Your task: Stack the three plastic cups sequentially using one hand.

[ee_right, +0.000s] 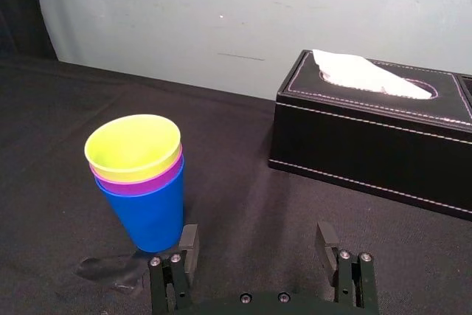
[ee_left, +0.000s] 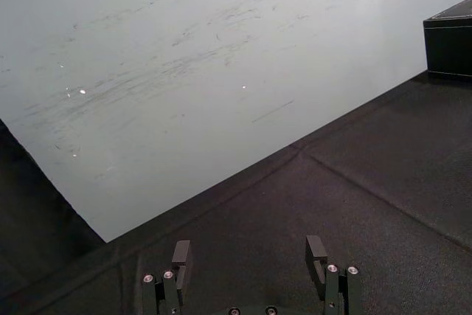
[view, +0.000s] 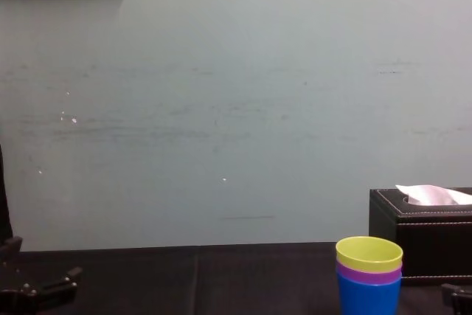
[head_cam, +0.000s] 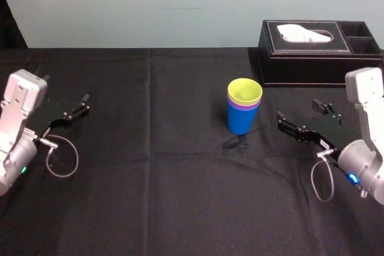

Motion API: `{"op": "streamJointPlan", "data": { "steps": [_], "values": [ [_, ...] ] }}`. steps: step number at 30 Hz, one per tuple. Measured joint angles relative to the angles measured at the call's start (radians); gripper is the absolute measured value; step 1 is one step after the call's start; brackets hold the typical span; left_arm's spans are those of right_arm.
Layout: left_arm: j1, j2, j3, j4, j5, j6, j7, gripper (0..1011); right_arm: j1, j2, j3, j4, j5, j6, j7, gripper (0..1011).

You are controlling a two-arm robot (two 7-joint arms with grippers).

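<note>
- Three plastic cups (head_cam: 243, 109) counted, one of each colour, nested into a single upright stack.
- One blue cup (head_cam: 242, 121) at the bottom, standing on the black tabletop (head_cam: 150, 172); one purple cup (head_cam: 244, 107) inside it, showing as a narrow band above the blue rim; one yellow-green cup (head_cam: 245, 91) innermost and topmost, mouth open upward.
- Stands right of the tabletop's middle, near the front left corner of one black tissue box (head_cam: 312, 64), apart from it.
- One white tissue (head_cam: 303, 32) poking out of the box's top slot; two small open compartments (head_cam: 355, 29) at the box's right end.
- From the chest view, same order seen from the side: blue lowest, purple band, yellow-green rim on top, tissue box behind to the right.
- Two hands counted, one per arm: right hand (ee_right: 257, 245) and left hand (ee_left: 248, 256), both low over the tabletop, touching no cup.
- Right hand: spread wide, gripping nothing, just beside the stack on its right, pointed toward it with a gap between.
- Left hand: spread wide as well, gripping nothing, far off at the tabletop's left side, well apart from the stack, facing bare tabletop and one pale wall (ee_left: 184, 71).
- Two grey cable loops (head_cam: 77, 159), one hanging by each wrist.
</note>
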Motion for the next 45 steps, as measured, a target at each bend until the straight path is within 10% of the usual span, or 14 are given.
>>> {"op": "streamJointPlan", "data": {
  "steps": [45],
  "values": [
    [0.000, 0.000, 0.000, 0.000, 0.000, 0.000, 0.000, 1011, 0.000, 0.000, 0.000, 0.000, 0.000, 0.000, 0.000, 1003]
  ]
}}
